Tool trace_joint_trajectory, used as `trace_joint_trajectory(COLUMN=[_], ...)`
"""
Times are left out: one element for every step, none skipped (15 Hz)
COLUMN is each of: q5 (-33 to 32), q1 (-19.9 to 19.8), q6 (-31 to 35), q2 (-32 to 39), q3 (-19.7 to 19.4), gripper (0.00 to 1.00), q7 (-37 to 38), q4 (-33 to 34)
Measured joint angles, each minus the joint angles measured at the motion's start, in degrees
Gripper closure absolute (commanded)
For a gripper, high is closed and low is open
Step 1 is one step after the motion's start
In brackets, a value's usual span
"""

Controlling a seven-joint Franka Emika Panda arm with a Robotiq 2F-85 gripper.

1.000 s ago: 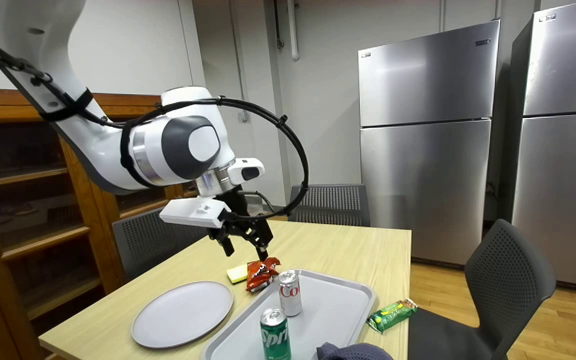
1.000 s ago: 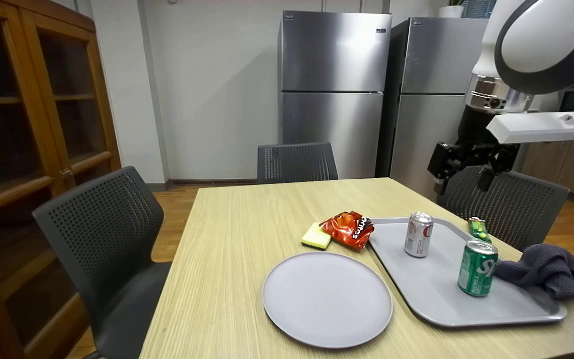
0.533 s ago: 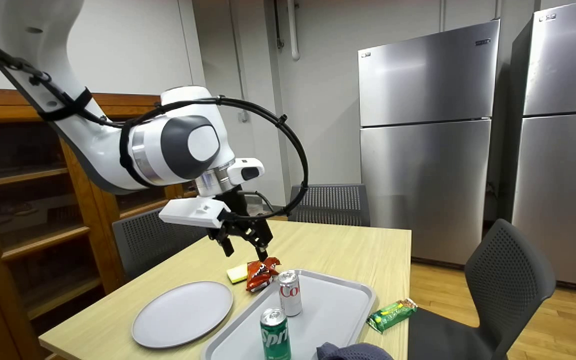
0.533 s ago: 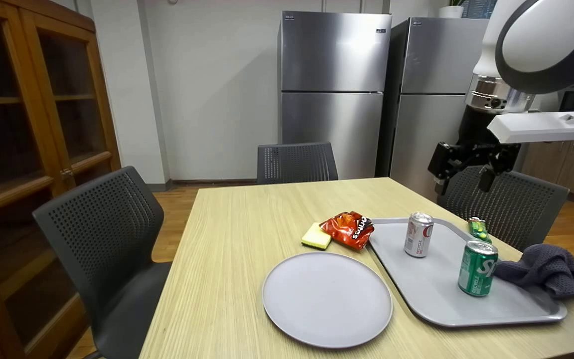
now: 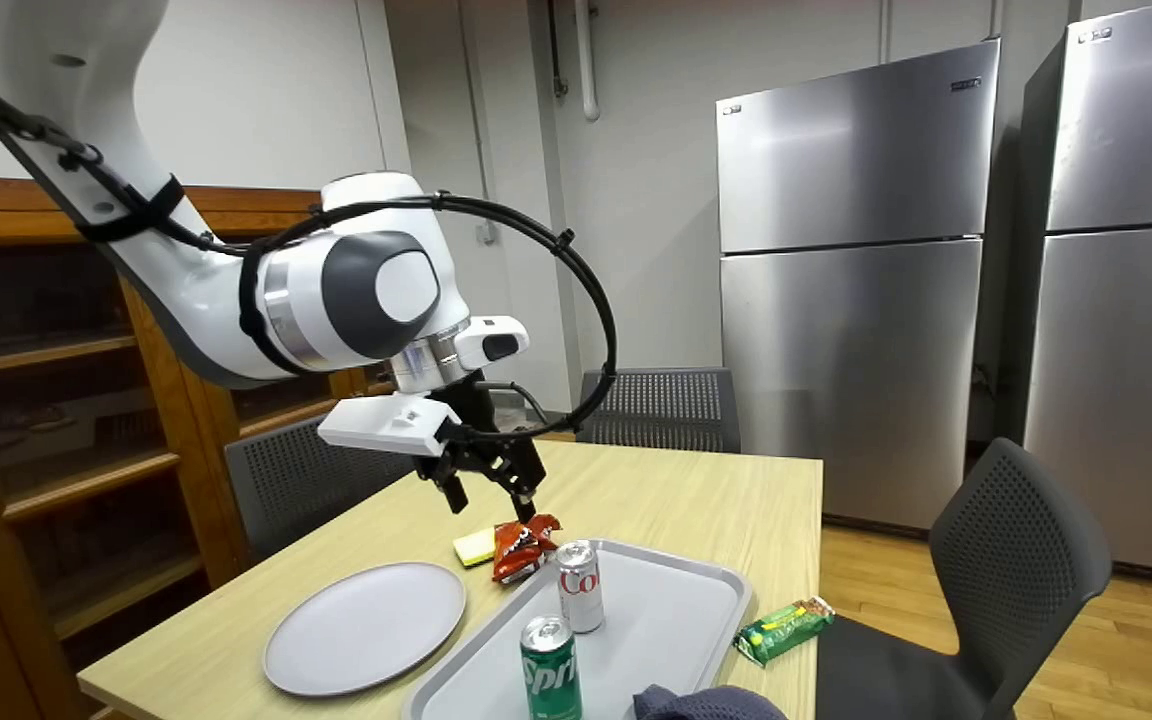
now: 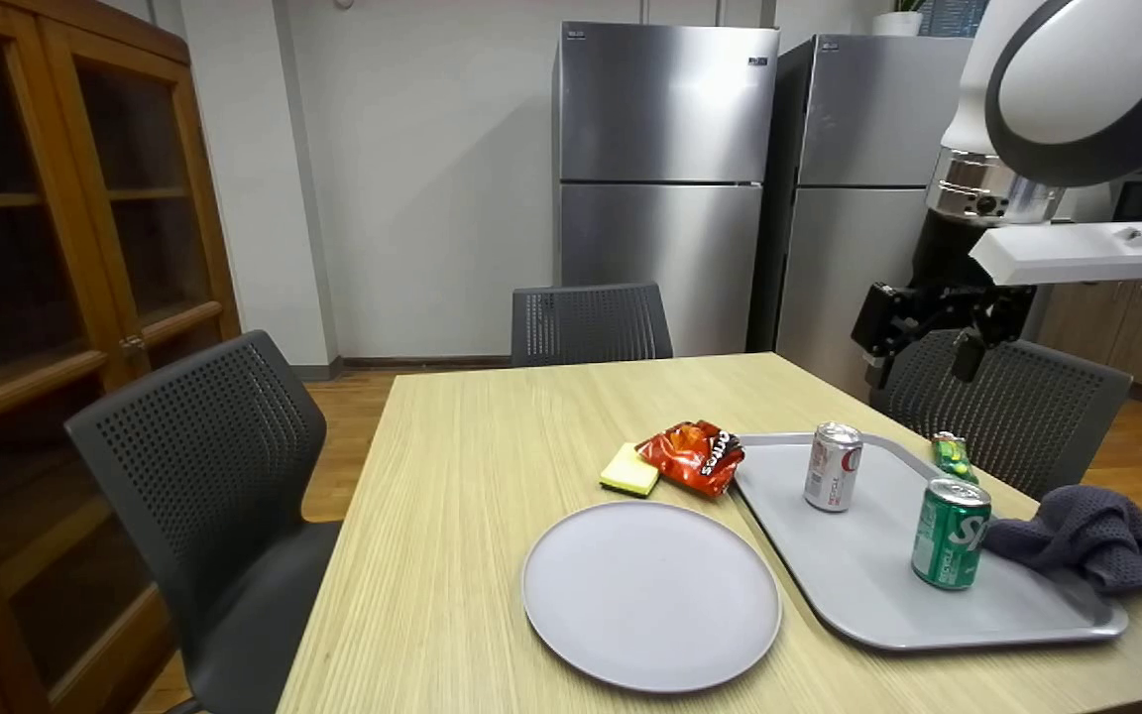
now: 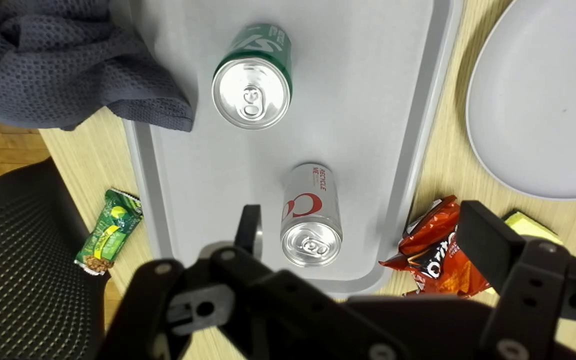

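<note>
Claw (image 6: 920,368) spread wide; silver can (image 7: 312,214) lettered "RECYCLE ME", green can (image 5: 551,668) "Spri", red bag (image 6: 692,456) "ritos"

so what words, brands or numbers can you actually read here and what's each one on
"Co": silver can, red letters, cut off by the curve
"RECYCLE ME": silver can
"Spri": green can, cut off by the curve
"RECYCLE": green can
"orit": red chip bag, crumpled
Too small or blurred: other print on the green snack wrapper, and the fridge badges
</note>
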Motion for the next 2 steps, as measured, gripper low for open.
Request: trace_joint_trajectory(q5=[0.0,0.0], q1=[0.0,0.0], q6=[0.0,0.0], q2=[0.0,0.0], q3=[0.0,0.0], gripper=[0.0,0.0], q7=[0.0,0.0], q4=[0.0,0.0])
